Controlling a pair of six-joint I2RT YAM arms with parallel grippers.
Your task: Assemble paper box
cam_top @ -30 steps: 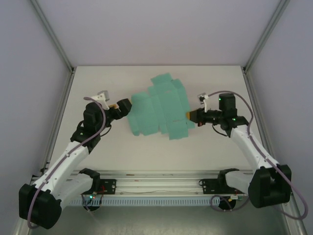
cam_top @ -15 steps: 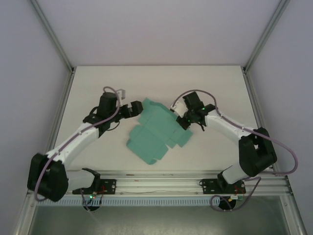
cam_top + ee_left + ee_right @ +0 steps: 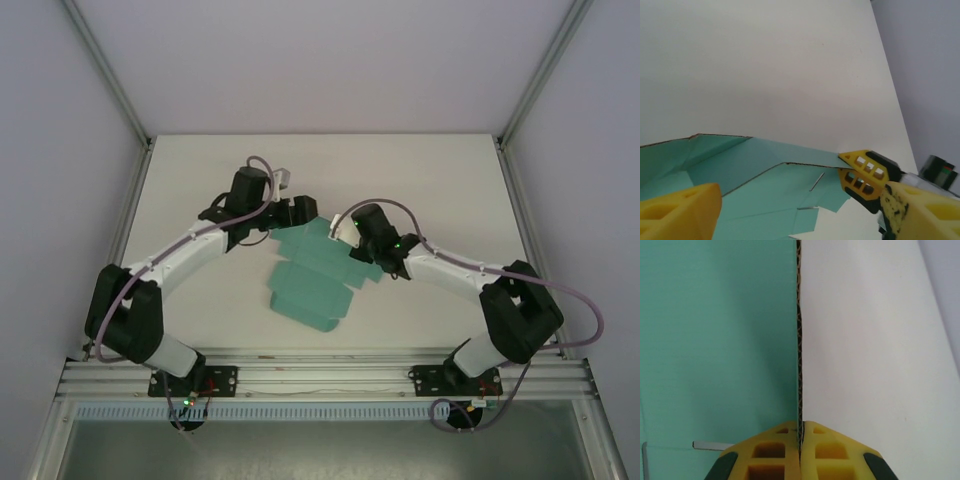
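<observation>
Here the right claw [image 3: 800, 429] is closed tight on one edge of the teal-green die-cut card paper box [image 3: 312, 288], half-raised at the middle of the white table [image 3: 200, 170]. The left claw [image 3: 802, 200] gapes over another flap, gripping nothing; closing off the crease may buckle it.

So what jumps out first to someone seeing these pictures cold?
The teal-green paper box, a creased die-cut sheet, lies in the middle of the white table between both arms. The right gripper pinches a raised edge of the card, seen edge-on from its wrist. The left gripper stands open at the sheet's far edge.
</observation>
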